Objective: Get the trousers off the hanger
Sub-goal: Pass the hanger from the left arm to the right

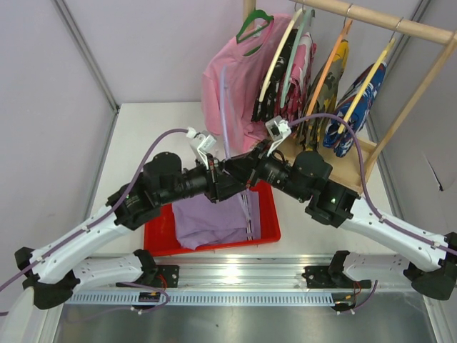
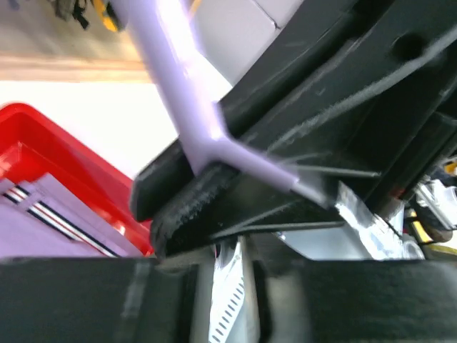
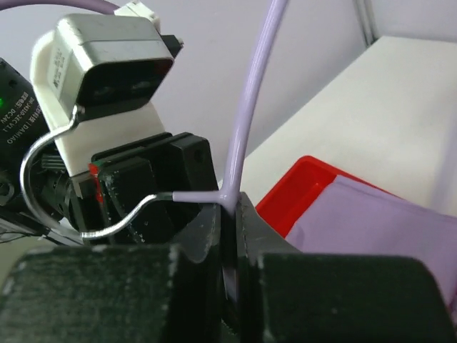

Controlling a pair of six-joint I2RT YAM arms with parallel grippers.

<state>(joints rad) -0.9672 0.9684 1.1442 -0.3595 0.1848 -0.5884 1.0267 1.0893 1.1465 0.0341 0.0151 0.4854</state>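
Note:
The pale lavender trousers (image 1: 211, 218) lie crumpled in the red tray (image 1: 153, 241), off the hanger; they also show in the right wrist view (image 3: 371, 221). My right gripper (image 3: 230, 214) is shut on the bare lavender hanger (image 3: 246, 107) at its neck and holds it above the tray's far edge (image 1: 224, 114). My left gripper (image 2: 225, 286) faces it at close range, jaws apart with nothing between them. The black speckled trousers (image 1: 265, 100) hang on the wooden rack behind.
The wooden rack (image 1: 400, 25) at the back right holds a pink shirt (image 1: 228, 86) on a green hanger, a yellow-black garment (image 1: 330, 78) and a blue-red-white garment (image 1: 360, 100). Both wrists crowd together over the tray. A metal rail runs along the near table edge.

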